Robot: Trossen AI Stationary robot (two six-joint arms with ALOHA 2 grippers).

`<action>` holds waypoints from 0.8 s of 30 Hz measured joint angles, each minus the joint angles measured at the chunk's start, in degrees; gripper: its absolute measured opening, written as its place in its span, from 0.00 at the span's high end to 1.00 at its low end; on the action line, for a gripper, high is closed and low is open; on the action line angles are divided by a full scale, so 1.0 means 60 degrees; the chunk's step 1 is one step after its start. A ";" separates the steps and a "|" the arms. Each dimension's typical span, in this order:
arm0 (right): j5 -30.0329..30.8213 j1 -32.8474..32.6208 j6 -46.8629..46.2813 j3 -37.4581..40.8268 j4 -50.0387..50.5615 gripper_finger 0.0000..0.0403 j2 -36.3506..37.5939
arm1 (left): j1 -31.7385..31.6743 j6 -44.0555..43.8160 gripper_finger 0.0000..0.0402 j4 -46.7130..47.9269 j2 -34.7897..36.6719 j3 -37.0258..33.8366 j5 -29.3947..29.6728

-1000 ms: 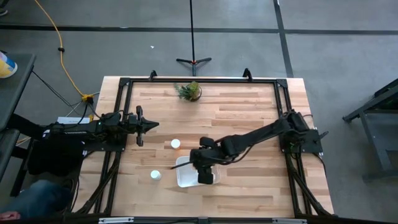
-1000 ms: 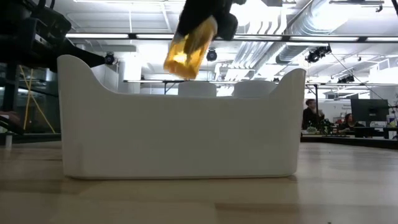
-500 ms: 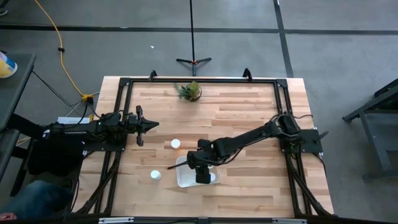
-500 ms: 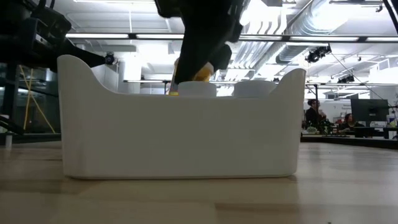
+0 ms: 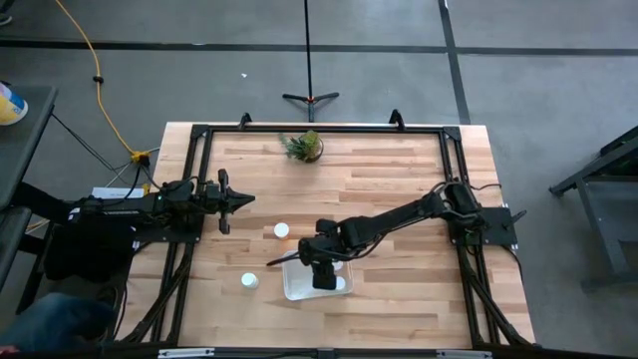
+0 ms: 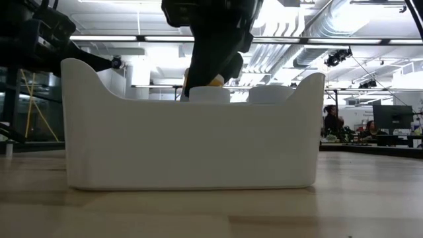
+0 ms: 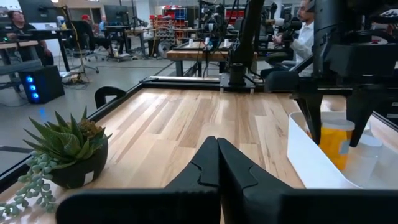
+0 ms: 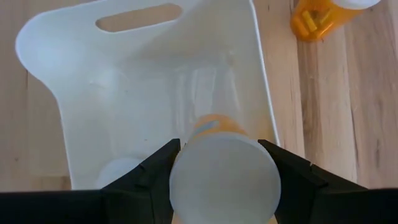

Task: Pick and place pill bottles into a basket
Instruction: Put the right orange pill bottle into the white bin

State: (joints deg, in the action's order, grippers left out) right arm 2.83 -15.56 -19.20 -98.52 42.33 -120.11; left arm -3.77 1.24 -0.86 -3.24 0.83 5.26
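The white basket (image 5: pixel 299 285) stands near the table's front middle. My right gripper (image 5: pixel 324 271) points down into it, shut on an orange pill bottle with a white cap (image 8: pixel 224 177), which also shows in the left wrist view (image 7: pixel 336 146). More white caps (image 6: pixel 269 93) show inside the basket above its wall. One bottle (image 5: pixel 282 231) and another (image 5: pixel 248 281) stand on the table outside the basket, left of it. My left gripper (image 5: pixel 239 200) is shut and empty at the table's left side. My right gripper pinches the bottle between its two fingers (image 8: pixel 158 165), at the cap and upper body (image 7: pixel 336 127). The fingers come from above, pointing down. The bottle is upright, cap up, inside the basket; the basket wall hides its bottom, so I cannot tell whether it rests on the floor.
A small green potted plant (image 5: pixel 304 147) stands at the table's far edge. A black frame (image 5: pixel 199 135) runs around the table. Bare wood lies right of the basket and between the basket and the plant.
My right gripper has gone down with the orange bottle and a little toward the table's left and far edges. The bottle, tilted and clear above the basket a second ago, now stands about upright, sunk behind the basket's wall.
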 joint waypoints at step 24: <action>-0.0389 0.0031 0.0215 0.0004 -0.0069 0.48 -0.0425 | 0.0003 -0.0005 0.92 -0.0011 0.0003 0.0002 0.0036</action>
State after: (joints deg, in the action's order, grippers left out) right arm 0.50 -15.38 -17.91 -98.50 41.91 -122.67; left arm -3.75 1.21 -0.93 -3.22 0.84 5.47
